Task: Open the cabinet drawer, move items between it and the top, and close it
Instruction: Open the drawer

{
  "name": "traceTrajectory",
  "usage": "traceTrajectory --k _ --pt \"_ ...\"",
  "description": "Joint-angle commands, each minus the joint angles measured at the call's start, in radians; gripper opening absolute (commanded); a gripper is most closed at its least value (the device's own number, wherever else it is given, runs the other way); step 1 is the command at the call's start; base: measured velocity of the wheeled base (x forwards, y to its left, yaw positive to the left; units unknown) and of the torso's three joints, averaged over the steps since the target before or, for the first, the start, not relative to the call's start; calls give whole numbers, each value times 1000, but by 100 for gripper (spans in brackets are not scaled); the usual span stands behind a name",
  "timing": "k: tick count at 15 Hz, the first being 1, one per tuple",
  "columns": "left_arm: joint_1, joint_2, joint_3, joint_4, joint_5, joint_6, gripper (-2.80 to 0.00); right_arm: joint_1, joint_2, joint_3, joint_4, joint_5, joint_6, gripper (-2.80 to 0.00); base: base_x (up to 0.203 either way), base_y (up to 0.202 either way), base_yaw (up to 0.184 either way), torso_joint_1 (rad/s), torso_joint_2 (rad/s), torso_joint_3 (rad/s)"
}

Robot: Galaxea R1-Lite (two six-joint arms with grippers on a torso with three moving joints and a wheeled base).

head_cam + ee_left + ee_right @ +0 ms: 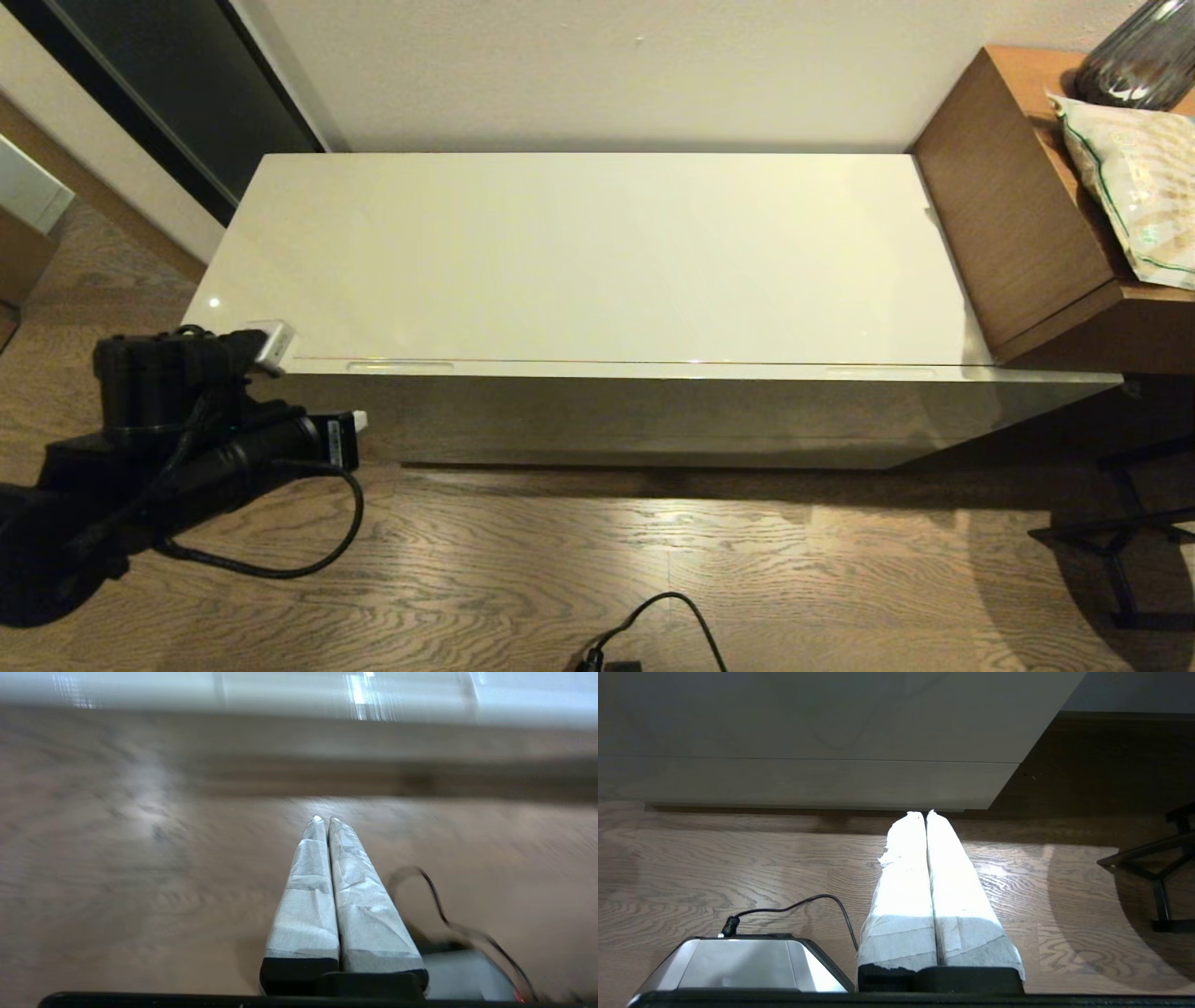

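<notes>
The cabinet drawer (pixel 653 411) is closed, its two slot handles (pixel 400 366) (pixel 879 372) showing along the front's upper edge. The glossy cream top (pixel 597 252) is bare. The white packet and the wrapped slippers are out of view. My left gripper (pixel 276 342) hangs at the cabinet's left front corner, just left of the left slot handle; in the left wrist view it (pixel 325 819) is shut and holds nothing, over the floor. My right gripper (pixel 924 812) is shut and empty, low above the floor, pointing at the cabinet front (pixel 808 732); the head view does not show it.
Taller brown wooden furniture (pixel 1008 224) abuts the cabinet's right end, carrying a green-striped beige bag (pixel 1134 187) and a dark glass vase (pixel 1144 56). A black metal stand (pixel 1120 523) is on the floor at the right. A black cable (pixel 653 625) lies on the wooden floor in front.
</notes>
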Motion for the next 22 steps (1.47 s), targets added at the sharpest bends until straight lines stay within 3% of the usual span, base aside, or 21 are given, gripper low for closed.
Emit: traceTrajectory --k 1,3,6,11,22 --pt "-45 121 -105 -5 104 -1 -280 0 0 0 -1 0 -4 -280 0 0 0 0 0 0" --pt "-72 178 -198 -6 155 -4 -280 0 0 0 -2 0 1 -280 0 0 0 0 0 0" --pt "-101 213 -290 -5 179 -6 -280 0 0 0 -1 0 1 -280 0 0 0 0 0 0" --pt "-109 227 -288 -5 183 -5 -280 0 0 0 -1 0 -4 -280 0 0 0 0 0 0" --pt "-108 266 -43 -7 161 -23 -280 0 0 0 -1 0 -4 -280 0 0 0 0 0 0"
